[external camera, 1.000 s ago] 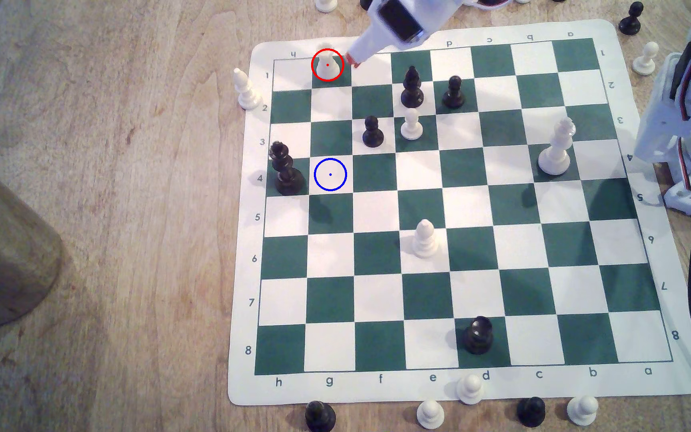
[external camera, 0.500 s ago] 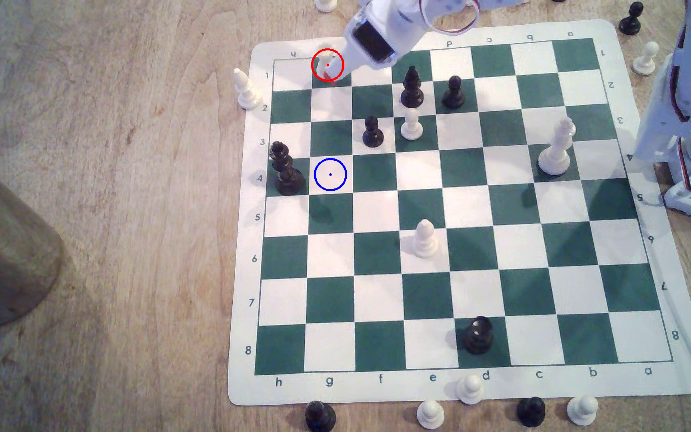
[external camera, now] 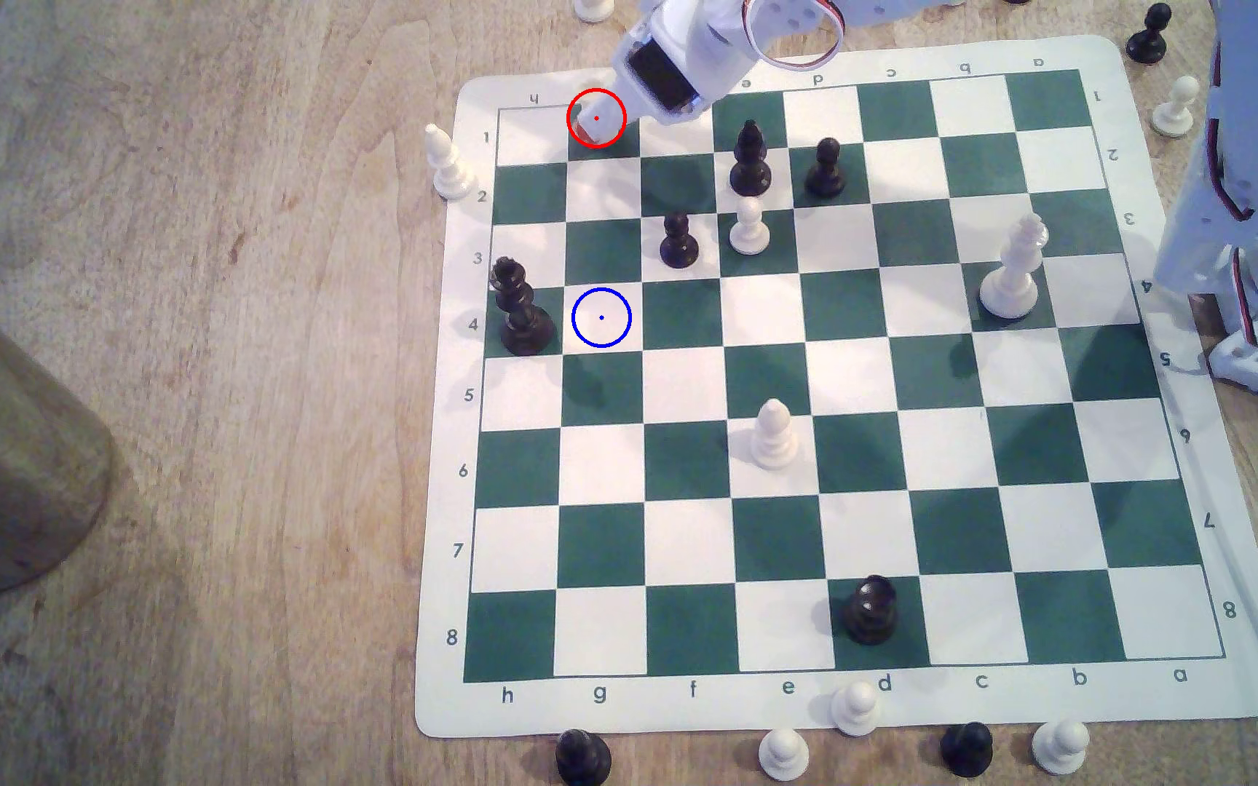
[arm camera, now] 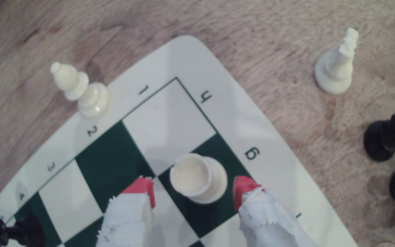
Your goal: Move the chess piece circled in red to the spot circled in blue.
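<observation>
Rook (arm camera: 197, 178): in the exterior view, hidden beneath the gripper (external camera: 596, 128) inside the red ring.
Jaw contact: rook sits between the spread jaws; touching or apart cannot be told.
Black king (arm camera: 9, 229): beyond one jaw, cut by the wrist picture's edge.
Black pieces (arm camera: 391, 137): beyond the other jaw, blurred and cropped; types unclear.

You see a cream-white plastic rook (arm camera: 199, 179) on a dark green square of the green-and-white checkered vinyl board (external camera: 1049, 529). The white cloth-wrapped gripper (arm camera: 193, 193) carries red fingertips (arm camera: 144, 190). Your target square bears a thin blue ring (external camera: 602, 317) on white.
</observation>
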Action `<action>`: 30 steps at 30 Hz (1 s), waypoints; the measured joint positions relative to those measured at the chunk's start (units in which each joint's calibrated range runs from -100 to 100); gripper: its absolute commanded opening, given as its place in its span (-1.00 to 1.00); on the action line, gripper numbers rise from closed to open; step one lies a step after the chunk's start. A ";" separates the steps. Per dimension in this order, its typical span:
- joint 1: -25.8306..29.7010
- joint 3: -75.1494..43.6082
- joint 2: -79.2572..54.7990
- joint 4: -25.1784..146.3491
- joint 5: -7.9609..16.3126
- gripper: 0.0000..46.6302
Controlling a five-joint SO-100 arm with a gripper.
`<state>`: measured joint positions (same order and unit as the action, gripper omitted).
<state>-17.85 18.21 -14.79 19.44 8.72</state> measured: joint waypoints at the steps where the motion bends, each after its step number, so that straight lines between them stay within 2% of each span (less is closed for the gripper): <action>1: 0.00 -0.09 0.00 -0.32 -0.20 -0.24; 16: -0.07 -1.63 -1.68 -2.31 -0.59 -0.29; 30: 0.74 -3.25 -2.85 -3.11 -0.59 -0.46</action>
<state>-17.11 14.96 -17.64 16.33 8.13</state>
